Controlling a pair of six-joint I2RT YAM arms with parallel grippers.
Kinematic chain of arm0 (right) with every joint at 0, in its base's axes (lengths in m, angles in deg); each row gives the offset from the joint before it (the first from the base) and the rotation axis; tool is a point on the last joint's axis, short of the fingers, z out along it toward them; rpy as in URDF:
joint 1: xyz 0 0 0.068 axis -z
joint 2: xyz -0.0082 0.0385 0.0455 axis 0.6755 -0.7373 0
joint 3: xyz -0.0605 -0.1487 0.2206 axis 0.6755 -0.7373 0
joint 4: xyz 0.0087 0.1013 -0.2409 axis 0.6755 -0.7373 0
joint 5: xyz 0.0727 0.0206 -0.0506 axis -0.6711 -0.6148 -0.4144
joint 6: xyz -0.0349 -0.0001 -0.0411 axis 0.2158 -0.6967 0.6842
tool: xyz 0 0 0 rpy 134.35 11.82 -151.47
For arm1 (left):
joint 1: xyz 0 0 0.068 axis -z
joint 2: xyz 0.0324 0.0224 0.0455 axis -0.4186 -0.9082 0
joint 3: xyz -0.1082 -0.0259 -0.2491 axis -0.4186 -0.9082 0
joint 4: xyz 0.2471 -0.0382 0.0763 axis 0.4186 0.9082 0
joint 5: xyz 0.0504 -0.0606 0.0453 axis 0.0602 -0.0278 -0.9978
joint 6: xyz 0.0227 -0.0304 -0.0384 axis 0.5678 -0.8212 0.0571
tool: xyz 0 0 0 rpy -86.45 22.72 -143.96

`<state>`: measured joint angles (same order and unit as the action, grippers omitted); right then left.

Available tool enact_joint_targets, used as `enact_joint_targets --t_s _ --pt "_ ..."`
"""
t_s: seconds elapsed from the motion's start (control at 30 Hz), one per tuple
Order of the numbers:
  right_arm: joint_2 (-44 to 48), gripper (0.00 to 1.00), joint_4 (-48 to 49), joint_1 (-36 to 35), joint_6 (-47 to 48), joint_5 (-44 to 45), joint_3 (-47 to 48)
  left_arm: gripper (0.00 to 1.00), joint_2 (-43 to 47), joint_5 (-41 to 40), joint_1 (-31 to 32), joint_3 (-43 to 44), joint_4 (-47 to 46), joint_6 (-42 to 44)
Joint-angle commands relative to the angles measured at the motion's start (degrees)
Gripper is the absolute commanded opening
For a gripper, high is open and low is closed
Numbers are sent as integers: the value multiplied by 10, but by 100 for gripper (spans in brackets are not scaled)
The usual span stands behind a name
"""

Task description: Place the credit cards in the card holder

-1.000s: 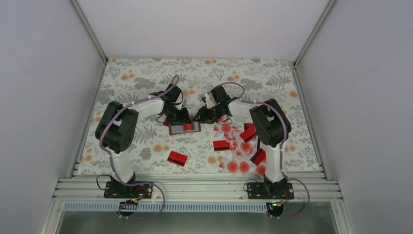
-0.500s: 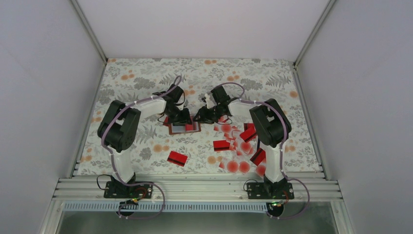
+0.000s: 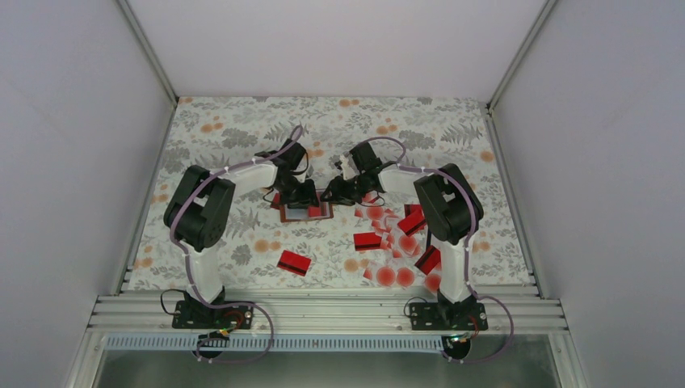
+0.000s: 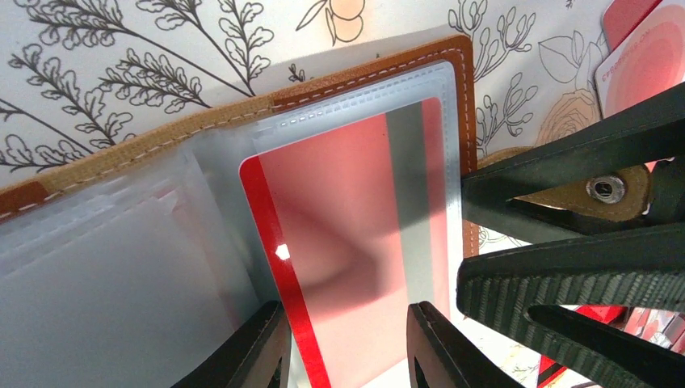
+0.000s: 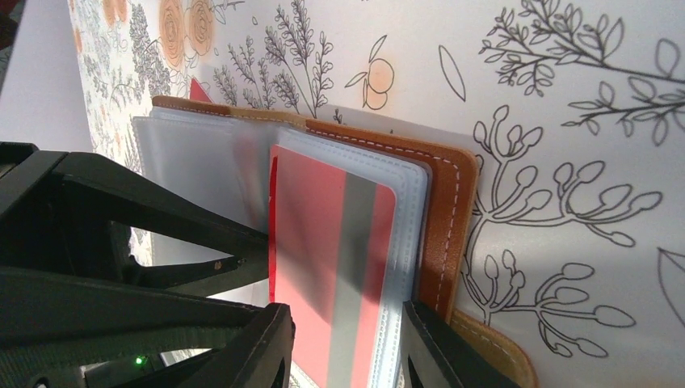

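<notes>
The brown card holder [image 3: 284,217] lies open in the middle of the table, clear sleeves up [image 4: 363,81] [image 5: 448,218]. A red credit card [image 4: 339,210] [image 5: 311,234] with a grey stripe sits mostly inside the rightmost sleeve, with a bright red strip along its left edge still bare. My left gripper [image 3: 300,196] [image 4: 349,323] stands over the card's near end, jaws apart and pinching nothing. My right gripper [image 3: 333,196] [image 5: 347,323] faces it, jaws apart astride the same sleeve, one fingertip at the leather edge. Its fingers [image 4: 565,279] show in the left wrist view.
Several loose credit cards [image 3: 400,242], red ones and whitish ones with a red dot, lie scattered right of the holder under the right arm. One red card [image 3: 294,262] lies alone nearer the front. The holder's snap tab [image 4: 606,187] sticks out on the right.
My left gripper has edged a little to the right over the holder, and its jaws have narrowed slightly. Less of the red card shows. The right arm has not moved.
</notes>
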<state>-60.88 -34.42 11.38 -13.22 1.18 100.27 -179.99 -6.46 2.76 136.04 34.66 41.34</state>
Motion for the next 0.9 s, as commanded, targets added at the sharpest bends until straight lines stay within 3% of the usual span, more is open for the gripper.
enact_joint_targets --t_s 0.0,0.33,0.57,0.87 --pt "3 35 -56 -13 4 34 -14 38 3 0 11 15 21 10" --pt "11 37 -84 -13 20 47 11 40 34 -29 11 24 55 32" --pt "20 40 -111 -11 31 56 38 50 46 -32 10 24 76 58" --pt "49 45 -127 -9 38 34 53 23 48 -21 9 21 56 93"
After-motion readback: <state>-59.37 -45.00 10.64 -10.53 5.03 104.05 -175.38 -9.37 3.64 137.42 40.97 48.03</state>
